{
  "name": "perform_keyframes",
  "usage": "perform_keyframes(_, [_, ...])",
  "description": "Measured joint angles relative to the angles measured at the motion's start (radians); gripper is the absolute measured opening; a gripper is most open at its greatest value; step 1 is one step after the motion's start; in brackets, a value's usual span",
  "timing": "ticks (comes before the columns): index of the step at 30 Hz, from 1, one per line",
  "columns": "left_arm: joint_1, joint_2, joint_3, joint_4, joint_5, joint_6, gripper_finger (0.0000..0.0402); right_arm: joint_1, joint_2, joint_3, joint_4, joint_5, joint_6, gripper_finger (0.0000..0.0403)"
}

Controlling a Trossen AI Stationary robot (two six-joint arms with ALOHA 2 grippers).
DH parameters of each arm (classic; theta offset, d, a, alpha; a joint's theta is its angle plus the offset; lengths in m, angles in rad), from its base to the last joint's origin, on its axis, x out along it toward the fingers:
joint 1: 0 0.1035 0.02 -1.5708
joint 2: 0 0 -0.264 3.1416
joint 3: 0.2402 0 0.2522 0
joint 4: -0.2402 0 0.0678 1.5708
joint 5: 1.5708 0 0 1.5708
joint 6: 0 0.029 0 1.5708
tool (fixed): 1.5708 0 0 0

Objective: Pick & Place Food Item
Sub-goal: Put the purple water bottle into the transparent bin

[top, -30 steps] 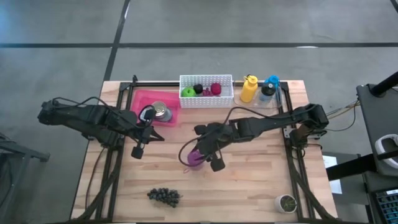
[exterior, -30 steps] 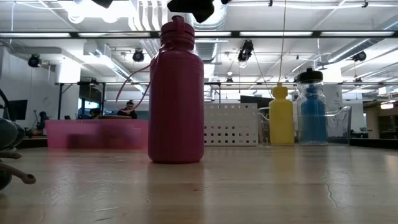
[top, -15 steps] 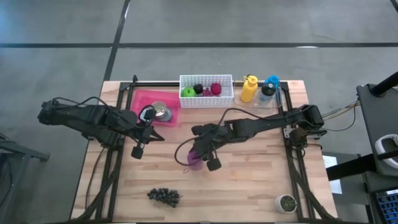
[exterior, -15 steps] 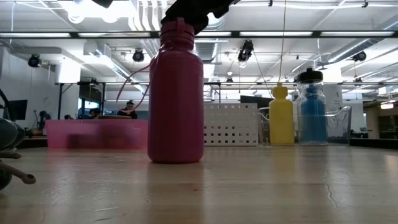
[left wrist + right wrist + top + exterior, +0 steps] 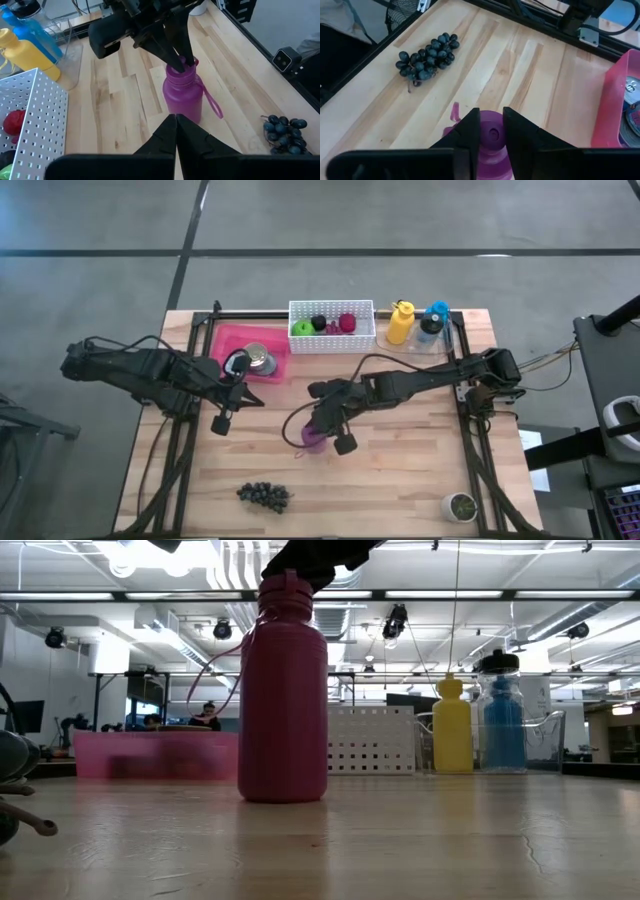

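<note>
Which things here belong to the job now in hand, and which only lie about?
In the job: right gripper, closing on the cap of the purple bottle.

Lying about: grapes, white basket, pink tray, yellow bottle, blue bottle, left gripper, shut, waiting.

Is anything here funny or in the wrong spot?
One thing: the right gripper is closing on the cap of the purple bottle, which isn't food. The grapes lie alone near the table's front edge, untouched. Nothing is spilled or tipped over.
</note>
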Motion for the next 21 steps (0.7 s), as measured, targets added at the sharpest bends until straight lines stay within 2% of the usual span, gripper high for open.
perform_keyframes(4, [0.000,0.000,0.000,0.000,0.000,-0.007,0.0010,0.000,-0.001,0.000,0.000,0.000,-0.011,0.0058])
perform_keyframes(21, [0.000,0.000,0.000,0.000,0.000,-0.007,0.0010,0.000,-0.032,0.000,-0.013,0.001,-0.011,0.0061])
